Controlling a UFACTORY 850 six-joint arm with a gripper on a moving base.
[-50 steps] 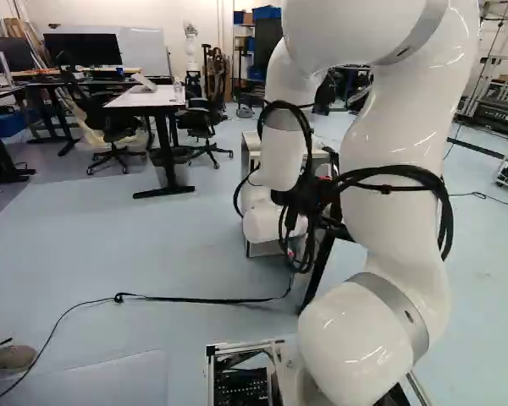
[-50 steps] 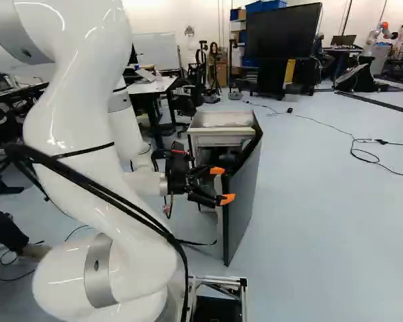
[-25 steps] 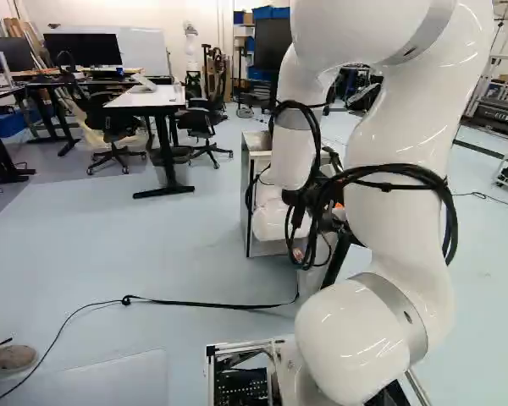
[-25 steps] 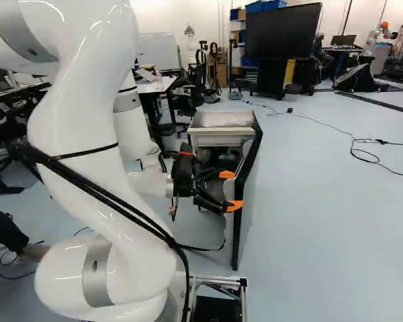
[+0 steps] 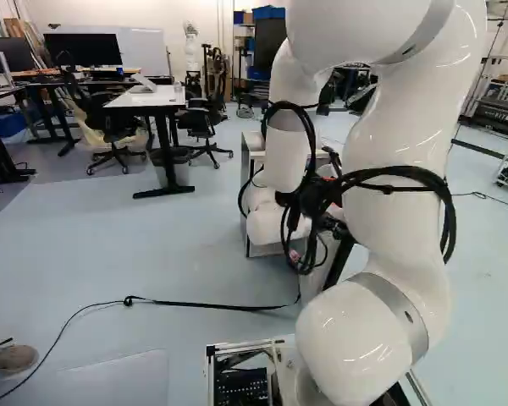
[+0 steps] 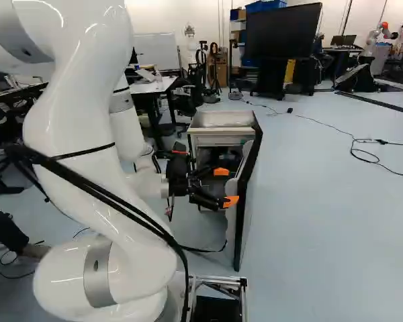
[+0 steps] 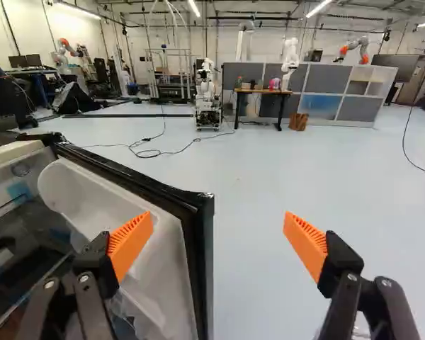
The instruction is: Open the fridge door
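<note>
Shining bright all over, pouring down from ceiling strip lights [image 7: 317, 8] in the wrist view! Glinting white off the glossy arm [image 5: 389, 228], spreading a soft sheen across the floor [image 6: 322, 221], washing pale up the back wall [image 6: 161, 17], dropping to shadow inside the fridge [image 7: 28, 234].

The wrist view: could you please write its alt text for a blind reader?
A black-edged fridge door with a white lining stands open. The black gripper, its two orange-padded fingers wide apart, shows one finger in front of this lining; pale blue floor lies beyond.
</note>
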